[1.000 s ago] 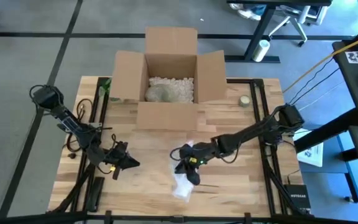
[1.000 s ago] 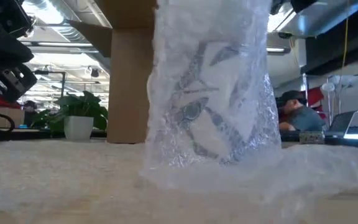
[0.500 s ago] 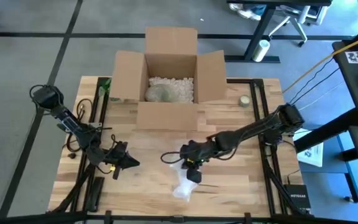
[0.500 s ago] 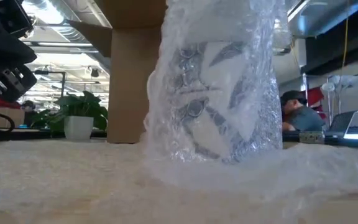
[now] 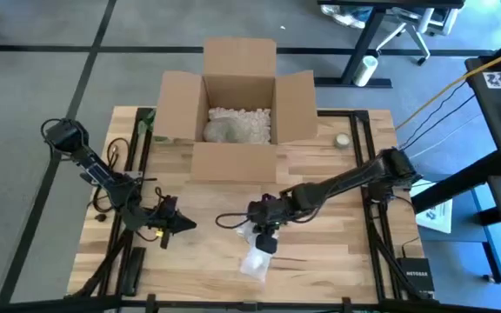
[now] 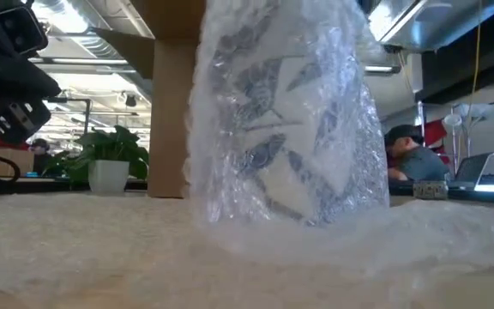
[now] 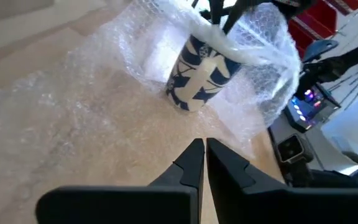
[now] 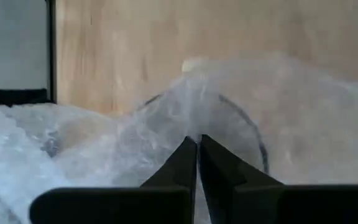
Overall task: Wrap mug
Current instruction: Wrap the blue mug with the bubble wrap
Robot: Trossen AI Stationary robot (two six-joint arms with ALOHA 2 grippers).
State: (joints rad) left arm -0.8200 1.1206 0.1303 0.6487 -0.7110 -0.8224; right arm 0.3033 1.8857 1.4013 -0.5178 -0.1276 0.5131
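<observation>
Right gripper (image 5: pixel 263 228), pinched shut on bubble wrap (image 7: pixel 253 50), had dragged it leftward over the mug (image 7: pixel 201 74); left gripper (image 5: pixel 181 224) idled closed, empty.

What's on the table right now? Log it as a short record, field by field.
mug: upright, white with dark blue pattern, in front of the box
wrap: bubble wrap draped around and over the mug, loose end spread on the table
right pincer: over the mug, shut on the wrap
left pincer: shut, holding nothing, pointing at the mug from the table's left
box: open cardboard at the back, packing fill inside
background: plant, seated person
</observation>
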